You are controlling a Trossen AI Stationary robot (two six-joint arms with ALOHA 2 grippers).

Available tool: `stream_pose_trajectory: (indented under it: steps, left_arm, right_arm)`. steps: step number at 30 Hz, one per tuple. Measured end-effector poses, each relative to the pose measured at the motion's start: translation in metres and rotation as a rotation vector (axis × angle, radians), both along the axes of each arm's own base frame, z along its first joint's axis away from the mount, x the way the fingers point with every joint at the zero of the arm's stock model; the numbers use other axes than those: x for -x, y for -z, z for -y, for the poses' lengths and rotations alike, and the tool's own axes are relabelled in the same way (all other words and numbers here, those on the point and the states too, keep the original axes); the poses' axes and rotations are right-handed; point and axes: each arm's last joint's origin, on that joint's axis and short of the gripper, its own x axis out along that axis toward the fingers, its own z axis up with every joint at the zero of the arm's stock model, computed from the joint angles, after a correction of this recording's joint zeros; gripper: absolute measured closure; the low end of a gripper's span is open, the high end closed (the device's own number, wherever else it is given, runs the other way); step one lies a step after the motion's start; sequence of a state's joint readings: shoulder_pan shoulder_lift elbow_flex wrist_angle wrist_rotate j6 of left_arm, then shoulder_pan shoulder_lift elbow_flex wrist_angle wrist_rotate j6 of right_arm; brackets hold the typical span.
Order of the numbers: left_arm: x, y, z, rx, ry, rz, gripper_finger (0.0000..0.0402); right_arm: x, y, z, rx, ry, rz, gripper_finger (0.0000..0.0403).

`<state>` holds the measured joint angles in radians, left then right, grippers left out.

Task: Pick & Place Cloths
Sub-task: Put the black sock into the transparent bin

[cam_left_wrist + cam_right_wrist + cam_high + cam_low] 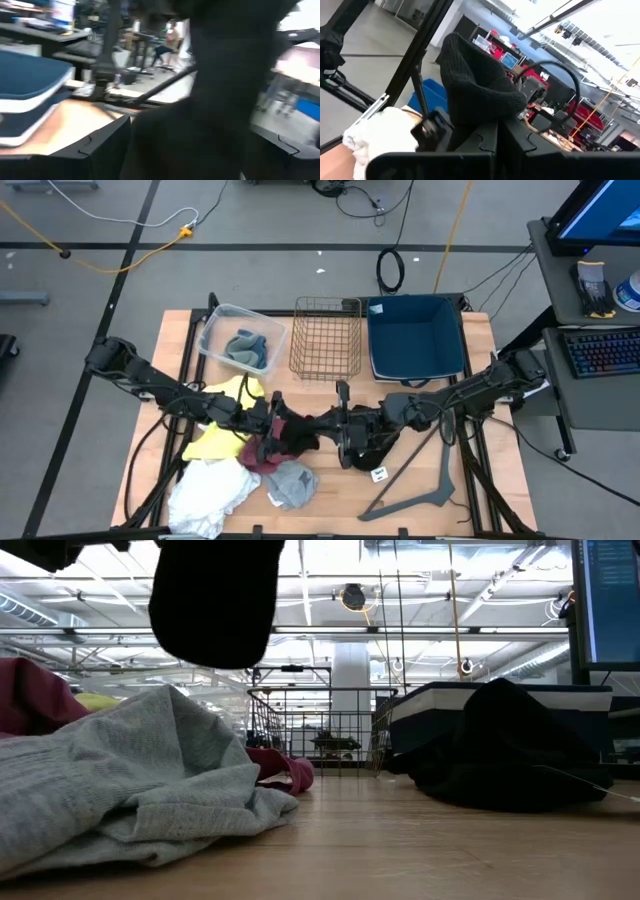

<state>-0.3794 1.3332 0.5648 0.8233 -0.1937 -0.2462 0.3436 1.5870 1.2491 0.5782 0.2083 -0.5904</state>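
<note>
We see both arms stretched inward over the surface [470, 490], meeting near its middle. The left end effector [272, 428] has its fingers spread wide around dark cloth, above the maroon cloth [262, 460]; whether it truly holds something, we cannot tell. The right end effector [345, 432] has its fingers closed on a black cloth [475, 90], a knitted piece that bulges above the fingers in the right wrist view.

Along the far edge stand three containers: a clear box [216, 328] with a grey-blue cloth [246, 348] inside, a wire basket [326, 338] beside it, and a blue bin [417, 336] toward the far right corner. The near right part of the surface is mostly free, with the hanger [425, 485], a black cloth and a small white tag lying there.

The other cloths lie toward the near left corner: a yellow cloth [228, 420] under the left arm, a white cloth [205, 490] at the near edge, and a light grey cloth [292, 483] just beside the maroon one. In the low view the grey cloth looks soft and crumpled, with folds.
</note>
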Motion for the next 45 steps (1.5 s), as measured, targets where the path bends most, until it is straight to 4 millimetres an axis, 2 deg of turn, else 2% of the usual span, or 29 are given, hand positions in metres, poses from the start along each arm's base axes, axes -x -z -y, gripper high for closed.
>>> stream_pose_trajectory:
  steps: [2,5,8,12,14,19,35,38,45]
  left_arm:
    - [-0.003,0.001,-0.004,0.0,-0.018,0.0,0.0091]
    - [-0.004,0.002,-0.007,0.009,-0.028,-0.008,0.0141]
    - [-0.005,0.002,-0.01,0.021,-0.038,-0.005,0.0222]
    - [-0.005,0.001,-0.011,-0.003,-0.045,0.006,0.0355]
    - [-0.005,0.001,-0.011,-0.02,-0.045,0.008,0.0387]
    - [-0.005,0.001,-0.012,-0.008,-0.066,0.005,0.0396]
    - [-0.007,0.002,-0.021,-0.015,-0.159,-0.011,0.04]
    - [-0.008,0.002,-0.025,-0.015,-0.173,-0.01,0.0401]
    - [-0.003,-0.01,-0.034,0.008,-0.206,0.022,0.0401]
  right_arm:
    - [-0.001,0.001,0.0,-0.002,-0.001,0.001,0.0403]
    - [-0.004,0.006,-0.002,-0.003,-0.002,-0.015,0.0402]
    - [-0.004,0.007,-0.003,-0.039,-0.012,-0.032,0.0397]
    - [-0.004,0.01,-0.003,-0.076,-0.018,-0.074,0.0388]
    - [-0.003,0.012,-0.005,-0.1,-0.028,-0.09,0.0384]
    - [0.0,0.014,-0.013,-0.169,-0.057,-0.13,0.0379]
    - [0.021,0.034,-0.058,-0.084,-0.137,-0.324,0.0375]
    - [0.026,0.038,-0.063,-0.068,-0.101,-0.358,0.0356]
    - [0.032,0.045,-0.071,-0.093,-0.048,-0.428,0.0276]
